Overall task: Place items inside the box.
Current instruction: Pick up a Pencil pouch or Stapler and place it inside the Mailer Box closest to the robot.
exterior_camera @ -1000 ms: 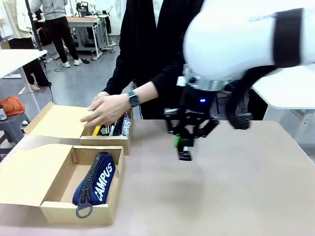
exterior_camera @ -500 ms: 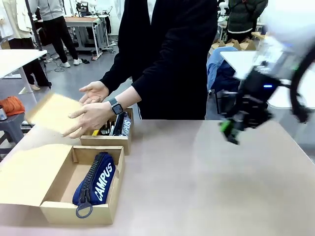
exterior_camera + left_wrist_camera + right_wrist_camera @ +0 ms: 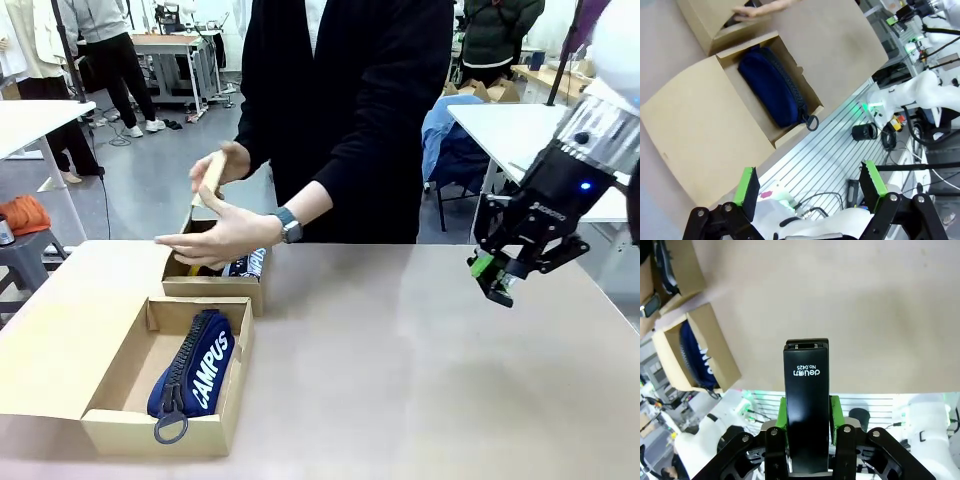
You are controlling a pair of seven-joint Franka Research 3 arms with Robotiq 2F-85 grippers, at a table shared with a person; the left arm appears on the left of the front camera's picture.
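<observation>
- Step in hand, it seems: getting a stapler [image 3: 806, 390] into a box. The right hand [image 3: 503, 277] hangs above the tabletop's [image 3: 420, 390] right side, clamped on it.
- Next move calls for a swing left to the near box [image 3: 240, 350], beside the pouch [image 3: 200, 365]; a person's hand [image 3: 215, 238] rests on the far box [image 3: 215, 290].
- The left hand [image 3: 810, 181] is spread wide, holding nothing.

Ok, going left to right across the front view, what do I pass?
orange bundle → navy CAMPUS pouch → person's wristwatch → right gripper, holding a black stapler
</observation>
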